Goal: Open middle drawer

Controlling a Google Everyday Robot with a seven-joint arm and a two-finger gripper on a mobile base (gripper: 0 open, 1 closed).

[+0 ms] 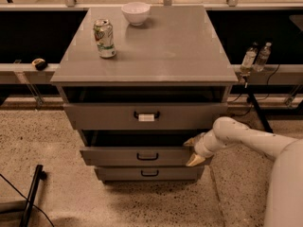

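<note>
The grey cabinet has three drawers. The middle drawer [118, 155] is wide and grey with a small plain black handle [147, 157]; it stands pulled out a little, with a dark gap above its front. My gripper [193, 151] is at the drawer's right end, its two pale fingertips [194, 160] spread above and below the front's right edge. The white arm [251, 138] reaches in from the right. The top drawer [142, 116] carries a white-tagged handle and also stands slightly out. The lowest drawer [149, 173] is below, further back.
On the cabinet top [180, 46] stand a green drink can [104, 38] and a white bowl [136, 13]. Two small bottles [254, 56] stand on a rail at the right. A black stand leg [33, 193] lies on the speckled floor at lower left.
</note>
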